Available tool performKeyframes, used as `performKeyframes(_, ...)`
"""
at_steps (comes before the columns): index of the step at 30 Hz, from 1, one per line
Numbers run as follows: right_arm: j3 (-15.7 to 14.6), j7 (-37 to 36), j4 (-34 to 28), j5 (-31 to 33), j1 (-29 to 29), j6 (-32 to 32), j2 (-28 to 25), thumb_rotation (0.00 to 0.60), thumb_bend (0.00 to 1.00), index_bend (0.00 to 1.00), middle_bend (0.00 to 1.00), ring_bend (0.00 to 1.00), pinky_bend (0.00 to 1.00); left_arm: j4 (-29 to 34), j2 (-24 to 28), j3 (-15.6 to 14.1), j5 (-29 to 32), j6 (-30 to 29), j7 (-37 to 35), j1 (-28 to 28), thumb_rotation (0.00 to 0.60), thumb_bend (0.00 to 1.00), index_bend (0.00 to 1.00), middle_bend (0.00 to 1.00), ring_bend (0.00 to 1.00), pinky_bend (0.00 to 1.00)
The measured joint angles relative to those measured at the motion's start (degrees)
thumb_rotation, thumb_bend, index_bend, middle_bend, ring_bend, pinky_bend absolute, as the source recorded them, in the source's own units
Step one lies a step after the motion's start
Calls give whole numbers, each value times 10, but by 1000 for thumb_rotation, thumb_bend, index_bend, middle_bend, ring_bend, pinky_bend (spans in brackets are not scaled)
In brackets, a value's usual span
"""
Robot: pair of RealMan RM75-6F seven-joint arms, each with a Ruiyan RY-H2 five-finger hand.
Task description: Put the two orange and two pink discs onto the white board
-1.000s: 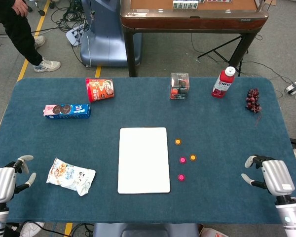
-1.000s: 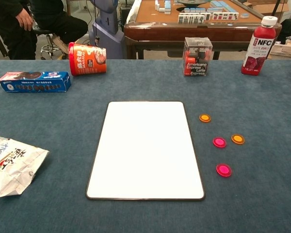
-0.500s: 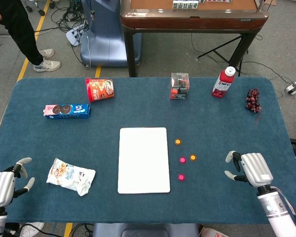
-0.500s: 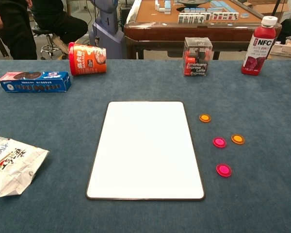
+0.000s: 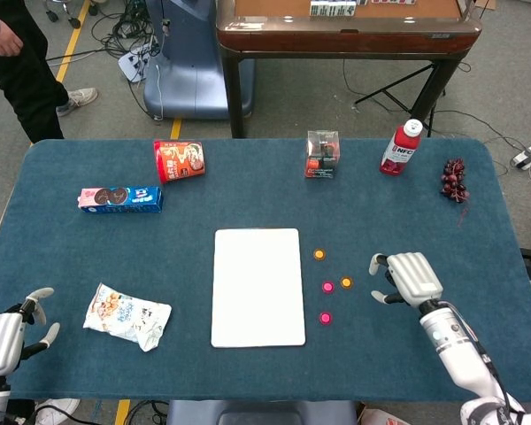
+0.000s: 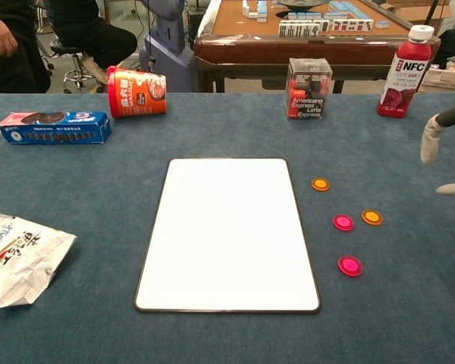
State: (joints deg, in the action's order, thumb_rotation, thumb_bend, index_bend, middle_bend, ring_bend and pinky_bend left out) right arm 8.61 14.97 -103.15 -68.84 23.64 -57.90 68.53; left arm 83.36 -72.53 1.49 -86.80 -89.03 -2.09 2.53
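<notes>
1. Flat white rectangular board with rounded corners (image 5: 257, 286) (image 6: 227, 232): laid flat on the blue cloth, long side running front to back, nothing seen on it.
2. Small round orange disc (image 5: 319, 254) (image 6: 320, 184): flat on the cloth, just right of the board's far half.
3. Second orange disc (image 5: 346, 282) (image 6: 372, 217): flat, furthest right of the four.
4. Round pink disc (image 5: 328, 287) (image 6: 343, 222): flat, just left of the second orange disc, not touching.
5. Second pink disc (image 5: 325, 318) (image 6: 349, 265): flat, nearest the front, beside the board's near half.

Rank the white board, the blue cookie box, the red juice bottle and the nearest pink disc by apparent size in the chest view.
1. white board
2. blue cookie box
3. red juice bottle, though it stands farther back, so this is less sure
4. nearest pink disc
</notes>
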Motion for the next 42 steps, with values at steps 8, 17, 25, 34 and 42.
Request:
performKeyframes(8,-1,55,14,70,33,27,27,600,189,376,1000,1000,1000,-9,-5,-4,-1,2,-5,-3,600,309,331,621,564,753)
performKeyframes(17,-12,88,43,133,61,37,62,600,99,351,1000,1000,1000,-9,-8,-6,-3,5,-4,-5,600,309,332,621,564,753)
performKeyframes(25,-22,96,62,161,75,44,76,600,128,351,1000,1000,1000,-10,-10,-6,-2,5,-5,-6,600,309,332,621,564,753)
performKeyframes(34,-27,98,87,181,89,44,100,600,170,351,1000,1000,1000,-12,-11,-7,-2,5,-7,-9,600,309,332,621,564,753)
performKeyframes(42,-30,98,104,193,99,46,118,600,194,368,1000,1000,1000,-14,-12,-8,-2,6,-9,-10,600,309,333,621,564,753)
